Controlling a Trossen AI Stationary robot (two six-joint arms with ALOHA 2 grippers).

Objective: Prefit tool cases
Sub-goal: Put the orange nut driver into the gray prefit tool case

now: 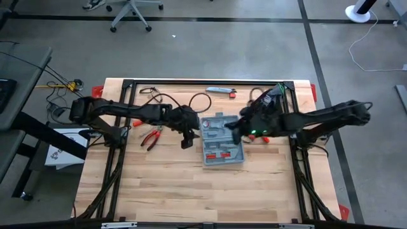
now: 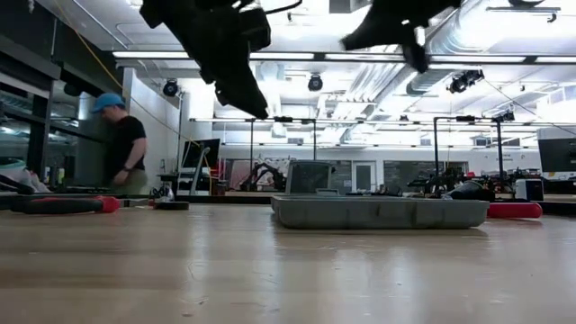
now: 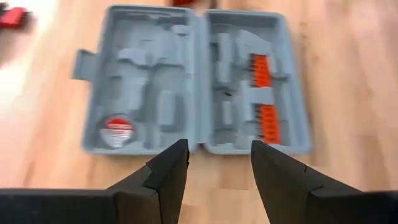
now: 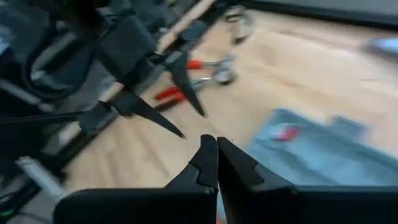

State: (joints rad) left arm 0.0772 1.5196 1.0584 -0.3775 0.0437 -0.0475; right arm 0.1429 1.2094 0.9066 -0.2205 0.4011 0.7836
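The grey-blue tool case [image 1: 220, 145] lies opened flat on the wooden table, both halves resting on their backs. The left wrist view shows its moulded recesses [image 3: 186, 81], with a round red-labelled tool and a row of orange bits inside. My left gripper [image 3: 217, 162] is open and hovers above the table just left of the case [image 1: 186, 141], with nothing between its fingers. My right gripper [image 4: 216, 152] is shut and empty, raised above the case's far right part [image 1: 230, 129]. In the low view both grippers hang well above the case [image 2: 378, 211].
Red-handled pliers [image 1: 151, 137] and black cables [image 1: 159, 98] lie left of the case. A slim grey bar [image 1: 219, 90] is at the far edge, and a red tool [image 1: 262, 137] lies right of the case. A person [image 2: 121, 144] stands beyond the table. Bare wood lies toward the near edge.
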